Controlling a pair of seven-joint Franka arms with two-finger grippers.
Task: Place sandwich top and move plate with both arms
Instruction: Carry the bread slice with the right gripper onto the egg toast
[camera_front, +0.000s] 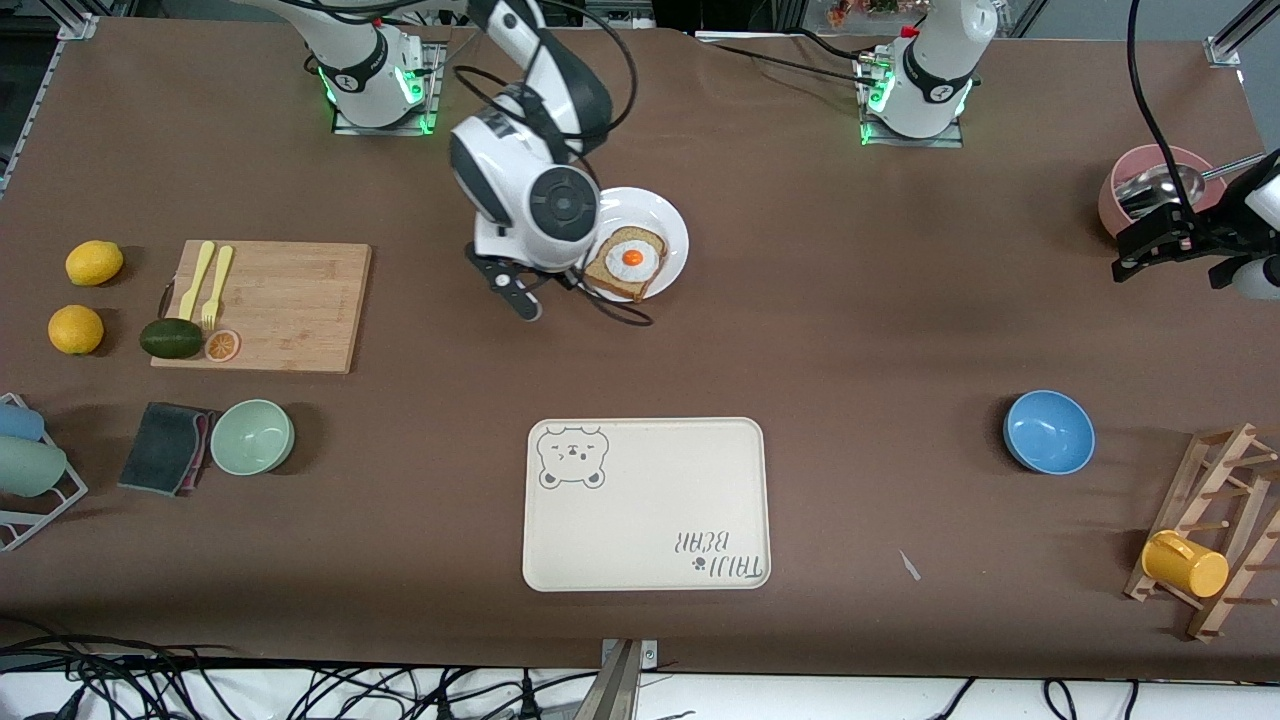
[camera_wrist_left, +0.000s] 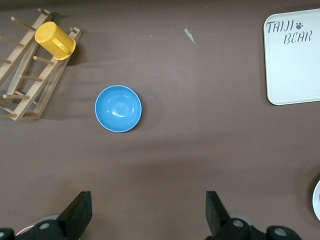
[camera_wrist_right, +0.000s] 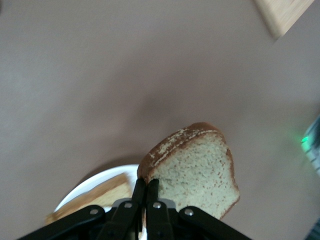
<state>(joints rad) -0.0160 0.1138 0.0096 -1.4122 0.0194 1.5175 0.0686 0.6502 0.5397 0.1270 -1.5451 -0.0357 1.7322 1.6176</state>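
Two arms share the brown table (camera_front: 850, 330), and we begin with the right gripper (camera_wrist_right: 146, 192), whose fingers are pressed together on one edge of the sandwich top (camera_wrist_right: 192, 170); in the right wrist view the speckled slice sticks out from the jaws, tilted, with its darker domed crust away from the fingers, and it hangs above the rim of the plate (camera_front: 665, 225). In the front view the arm's wrist hides the slice. On that white plate lies the egg toast (camera_front: 628, 263), a fried egg on its own bread. Sweeping the table from the right arm's end, we see two lemons (camera_front: 85, 295), then a wooden cutting board (camera_front: 290, 305) carrying a yellow knife and fork (camera_front: 208, 280), an avocado (camera_front: 170, 338) and an orange slice (camera_front: 222, 345); nearer the front camera sit a dark cloth (camera_front: 165, 445) and a green bowl (camera_front: 252, 436). Midway, nearer the camera than the plate, lies the cream bear tray (camera_front: 660, 520). Toward the left arm's end we find a blue bowl (camera_front: 1048, 431), a wooden rack (camera_front: 1215, 530) holding a yellow cup (camera_front: 1183, 563), and a pink pot (camera_front: 1155, 185). Over that pot the left gripper (camera_wrist_left: 147, 215) waits with its fingers spread wide, holding nothing.
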